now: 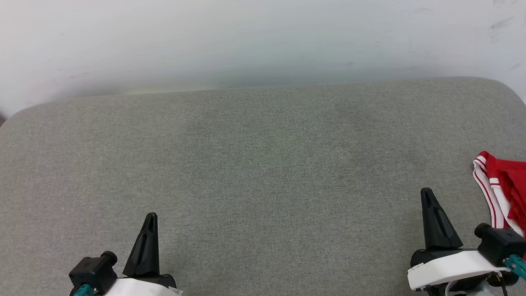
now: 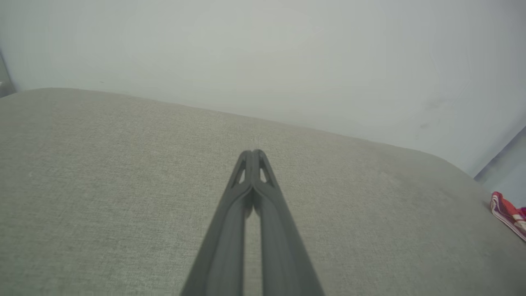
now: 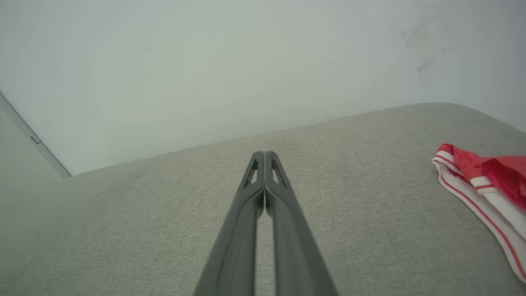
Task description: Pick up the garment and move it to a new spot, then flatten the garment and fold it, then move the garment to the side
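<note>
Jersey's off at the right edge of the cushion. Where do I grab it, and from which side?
Grip the garment at its folded corner with the striped trim, using the right gripper, now shut, approaching from the middle of the cushion. That corner faces the gripper and looks slightly raised; the rest runs out of frame.

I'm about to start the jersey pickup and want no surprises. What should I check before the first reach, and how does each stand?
1. Sight of the garment: ok, at the head view's right edge.
2. Its full extent: cannot tell, cut off.
3. Is the garment flat: not ok, bunched.
4. Is the right gripper open: not ok, shut, empty.
5. Is the left gripper open: not ok, shut, empty.
</note>
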Tool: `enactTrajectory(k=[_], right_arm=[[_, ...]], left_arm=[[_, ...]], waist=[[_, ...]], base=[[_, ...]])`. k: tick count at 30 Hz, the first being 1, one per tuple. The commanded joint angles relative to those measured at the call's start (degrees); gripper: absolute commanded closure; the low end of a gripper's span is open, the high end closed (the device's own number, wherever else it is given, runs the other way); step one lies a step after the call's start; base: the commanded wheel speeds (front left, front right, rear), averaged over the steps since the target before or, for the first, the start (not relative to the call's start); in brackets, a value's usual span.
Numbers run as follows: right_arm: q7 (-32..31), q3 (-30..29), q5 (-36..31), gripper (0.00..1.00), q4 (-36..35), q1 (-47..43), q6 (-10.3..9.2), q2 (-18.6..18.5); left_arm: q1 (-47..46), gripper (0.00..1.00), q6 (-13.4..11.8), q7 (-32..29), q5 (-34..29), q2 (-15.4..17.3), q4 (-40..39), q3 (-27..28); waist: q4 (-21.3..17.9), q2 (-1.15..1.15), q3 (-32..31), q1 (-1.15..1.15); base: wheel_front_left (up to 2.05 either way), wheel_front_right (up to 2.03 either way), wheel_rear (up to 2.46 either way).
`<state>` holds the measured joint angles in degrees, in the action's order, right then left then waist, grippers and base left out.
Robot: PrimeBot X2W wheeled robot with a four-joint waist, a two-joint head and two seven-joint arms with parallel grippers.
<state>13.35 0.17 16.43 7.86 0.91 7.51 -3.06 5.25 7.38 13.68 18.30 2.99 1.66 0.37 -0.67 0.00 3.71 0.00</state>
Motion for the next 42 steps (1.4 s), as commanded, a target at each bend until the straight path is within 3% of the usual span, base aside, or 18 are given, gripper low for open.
enactTrajectory(k=[1, 42], right_arm=[[-0.6, -0.1, 3.6, 1.0, -0.5, 1.1, 0.0, -0.5], [-8.3, -1.4, 39.5, 1.0, 2.5, 3.4, -0.01, -1.6]], left_arm=[[-1.4, 1.0, -0.1, -0.5, 3.4, 0.5, -0.3, 0.0], [-6.5, 1.0, 0.1, -8.2, 38.7, 1.8, 5.8, 0.9]], waist=[[0.0, 0.0, -0.1, 0.0], [0.2, 0.0, -1.3, 0.0]], base=[[0.0, 0.0, 0.0], [0.0, 0.0, 0.0]])
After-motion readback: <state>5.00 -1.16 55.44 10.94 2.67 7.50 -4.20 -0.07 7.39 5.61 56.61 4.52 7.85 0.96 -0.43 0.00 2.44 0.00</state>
